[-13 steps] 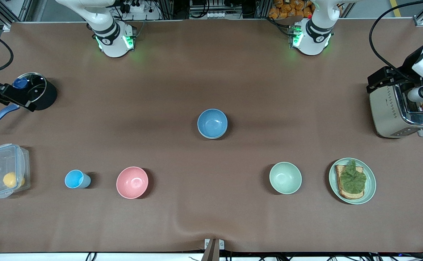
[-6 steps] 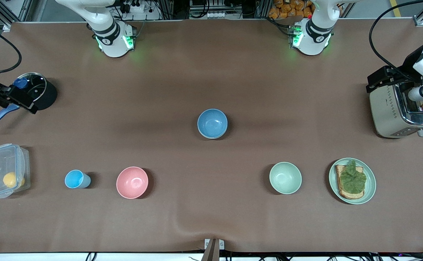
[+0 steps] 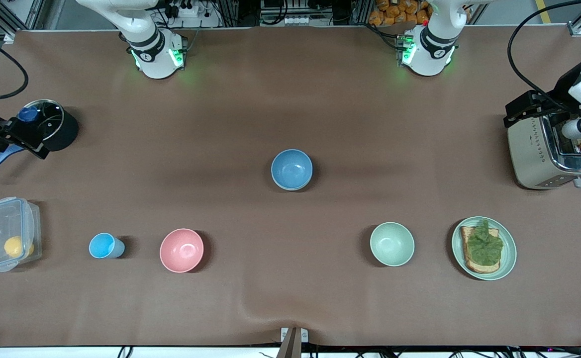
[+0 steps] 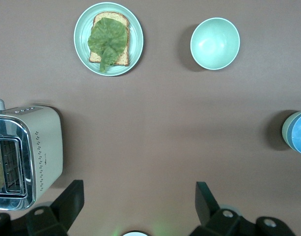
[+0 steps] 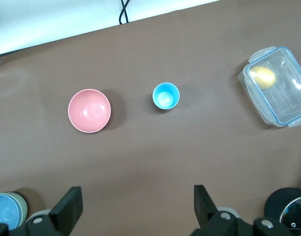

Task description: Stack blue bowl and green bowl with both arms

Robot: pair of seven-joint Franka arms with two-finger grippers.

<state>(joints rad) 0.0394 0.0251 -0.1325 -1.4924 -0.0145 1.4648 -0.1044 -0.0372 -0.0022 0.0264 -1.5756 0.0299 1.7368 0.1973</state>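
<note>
The round, matte, medium-blue bowl [image 3: 291, 169] stands near the centre of the brown tabletop [image 3: 290, 99], well apart from every edge. It sits nested inside the round, dull sage-green bowl [image 4: 284, 130], of which only the outer wall and rim show around it in the wrist views.

The left gripper [image 4: 138, 206] hangs over the silver toaster [image 3: 544, 151] at the edge at the left arm's end of the table. Its fingers [image 4: 71, 199] are spread wide apart and hold nothing.

The right gripper [image 5: 135, 206] hangs over the black lidded pot [image 3: 54, 124] at the edge at the right arm's end of the table. Its fingers [image 5: 69, 204] are likewise spread wide and hold nothing.

Along the edge nearest the front camera, from the right arm's end to the left arm's end, stand:
- a clear plastic box [image 3: 7, 233] holding a yellow item;
- a small light-blue cup [image 3: 104, 245];
- a round pink bowl [image 3: 181, 250];
- a pale mint-green bowl [image 3: 392, 243];
- a flat green plate [image 3: 509, 251] with toast and a lettuce leaf.
</note>
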